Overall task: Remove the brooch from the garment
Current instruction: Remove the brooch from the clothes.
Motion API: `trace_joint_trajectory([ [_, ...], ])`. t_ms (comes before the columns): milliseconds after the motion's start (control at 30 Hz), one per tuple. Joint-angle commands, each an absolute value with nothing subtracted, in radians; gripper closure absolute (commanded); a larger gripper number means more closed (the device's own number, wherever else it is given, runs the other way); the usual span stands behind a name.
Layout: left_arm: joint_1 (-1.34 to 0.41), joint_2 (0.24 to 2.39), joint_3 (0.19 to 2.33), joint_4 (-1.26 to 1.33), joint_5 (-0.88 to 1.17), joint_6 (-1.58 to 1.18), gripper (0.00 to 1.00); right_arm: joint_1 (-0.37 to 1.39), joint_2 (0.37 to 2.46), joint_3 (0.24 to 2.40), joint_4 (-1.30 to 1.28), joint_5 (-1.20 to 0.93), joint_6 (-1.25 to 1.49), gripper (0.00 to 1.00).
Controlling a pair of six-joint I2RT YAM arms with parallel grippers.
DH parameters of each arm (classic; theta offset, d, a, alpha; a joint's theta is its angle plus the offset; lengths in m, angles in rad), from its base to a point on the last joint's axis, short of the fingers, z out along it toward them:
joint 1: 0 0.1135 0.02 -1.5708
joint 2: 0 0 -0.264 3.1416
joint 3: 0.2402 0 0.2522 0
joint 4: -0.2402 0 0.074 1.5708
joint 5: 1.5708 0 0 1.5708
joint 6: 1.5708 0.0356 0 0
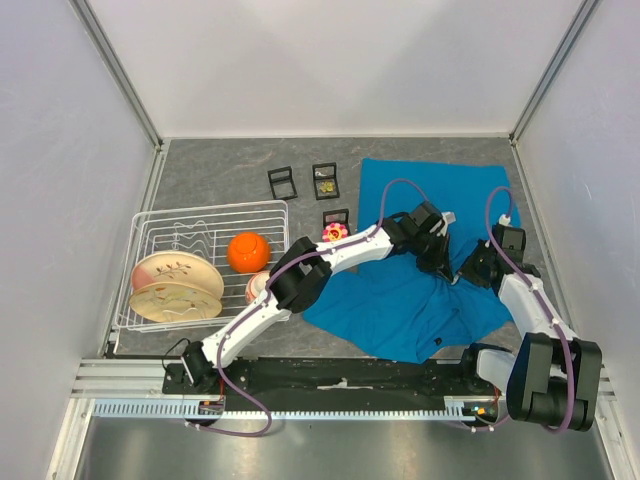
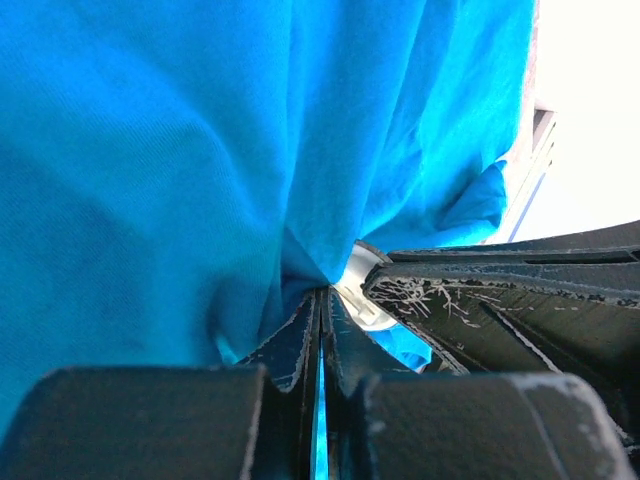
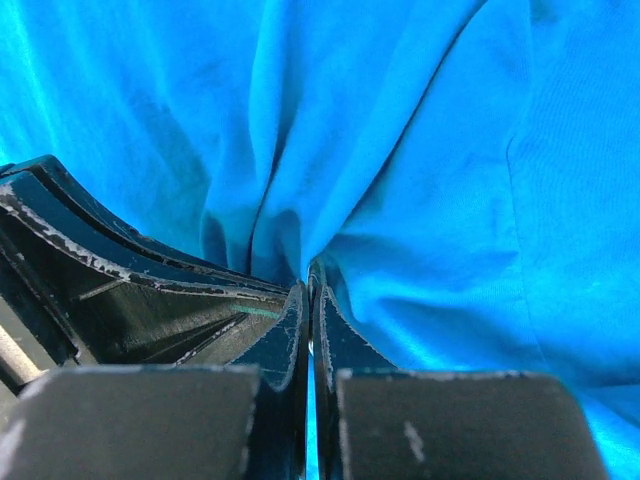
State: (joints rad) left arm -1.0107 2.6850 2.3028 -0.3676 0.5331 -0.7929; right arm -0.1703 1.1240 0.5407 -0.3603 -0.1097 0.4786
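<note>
Both arms reach over the crumpled teal garment (image 1: 400,310) on the right, the left gripper (image 1: 445,268) and right gripper (image 1: 463,277) meeting close together on a bunched fold — on the left, a wire rack (image 1: 210,209) holds an orange bowl (image 1: 247,251) and plates (image 1: 172,285)

White links, black joints and looping purple cables (image 1: 400,181) clothe left arm (image 1: 345,252) and right arm (image 1: 530,305); black fingers (image 3: 285,335) scuffed.

The garment (image 1: 400,300) is teal-blue, the bowl (image 1: 248,251) orange, the plates (image 1: 170,275) cream with leaf sprigs, the rack (image 1: 210,209) white
</note>
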Motion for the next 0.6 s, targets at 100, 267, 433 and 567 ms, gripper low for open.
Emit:
trace_joint_trajectory([
  [100, -1.037, 2.668, 2.399, -0.29, 0.65, -0.87, 0.94, -0.135, 1.137, 0.528, -0.33, -0.291, 0.479, 1.0],
  [267, -1.032, 2.681, 2.411, -0.294, 0.713, -0.865, 0.93, -0.118, 1.14, 0.534, -0.328, -0.305, 0.436, 1.0],
  [433, -1.026, 2.7, 2.427, -0.29, 0.776, -0.87, 0.93, -0.078, 1.134, 0.54, -0.331, -0.278, 0.429, 1.0],
  [567, -0.991, 2.712, 2.41, -0.299, 0.784, -0.867, 0.92, -0.078, 1.091, 0.54, -0.354, -0.235, 0.46, 1.0],
])
